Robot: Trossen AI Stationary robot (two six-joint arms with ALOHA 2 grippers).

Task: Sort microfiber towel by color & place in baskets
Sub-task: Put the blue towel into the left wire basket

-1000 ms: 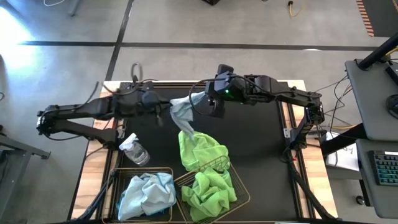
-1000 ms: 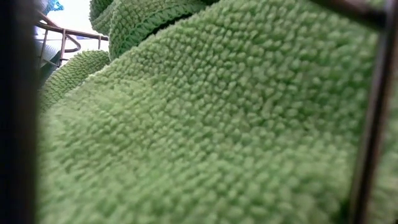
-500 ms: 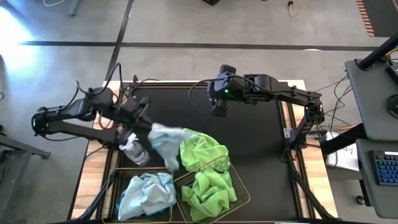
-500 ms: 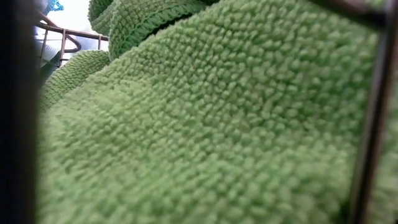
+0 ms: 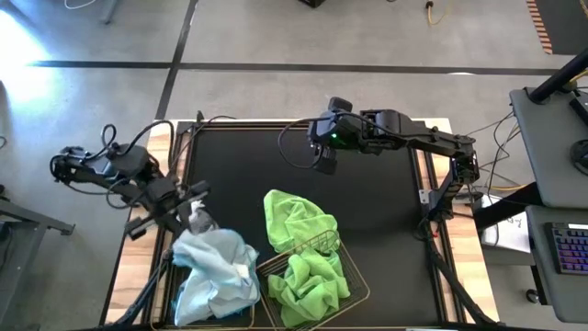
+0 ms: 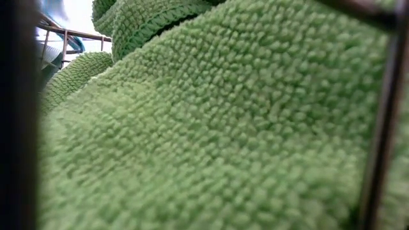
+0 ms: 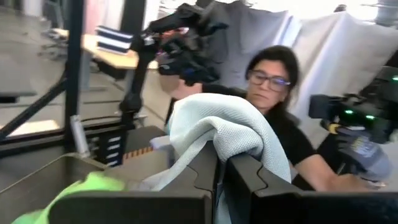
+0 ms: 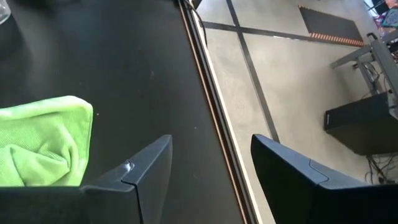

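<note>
My left gripper [image 5: 191, 213] is shut on a pale blue microfiber towel [image 5: 219, 256] above the left basket [image 5: 171, 287], which holds more pale blue cloth [image 5: 207, 299]. A lime green towel [image 5: 296, 219] lies on the black mat, its near edge draped over the rim of the right basket [image 5: 354, 276]. That basket holds another green towel [image 5: 312, 280], which fills the low view [image 6: 211, 128]. My right gripper [image 5: 323, 164] hangs open over the far middle of the mat, with nothing between its fingers [image 8: 146, 171]. My left gripper pinches a bunched fold of the pale blue towel [image 7: 214, 144] between its two fingers. The fingers point about level, and the cloth bulges over their tips. The rest hangs slack down over the left basket; where it ends against the blue cloth there, I cannot tell.
A clear spray bottle [image 5: 200, 221] stands by the left gripper, mostly covered by the towel. The black mat [image 5: 386, 211] has bare room on its right half. A person [image 7: 273, 93] sits beyond the table in the left wrist view.
My left gripper has swung from the far middle of the table toward its left and near edge, turning as it went. It has kept hold of the pale blue towel, drawn it off the green towel and carried it to over the left basket.
</note>
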